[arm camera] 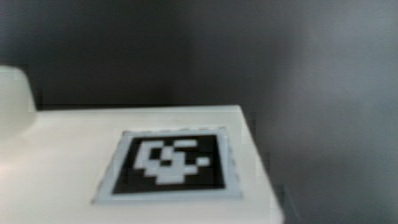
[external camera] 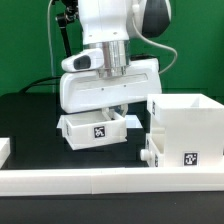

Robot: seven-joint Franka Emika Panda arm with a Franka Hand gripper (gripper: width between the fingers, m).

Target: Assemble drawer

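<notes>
A small white tray (external camera: 95, 129) with a square tag on its front sits left of centre in the exterior view. My gripper (external camera: 113, 110) reaches down onto its right wall, and the fingers look closed on that wall. The tall boxy housing (external camera: 186, 130), open at the top and tagged on its front, stands at the exterior view's right, close beside the tray. A small white knobbed part (external camera: 148, 155) shows at the housing's lower left corner. The wrist view's lower left is filled by a blurred white tagged face of the tray (arm camera: 169, 160). My fingertips do not show there.
A long low white border bar (external camera: 100, 181) runs along the front of the black table. A short white bar end (external camera: 4, 149) lies at the exterior view's left edge. A green wall is behind.
</notes>
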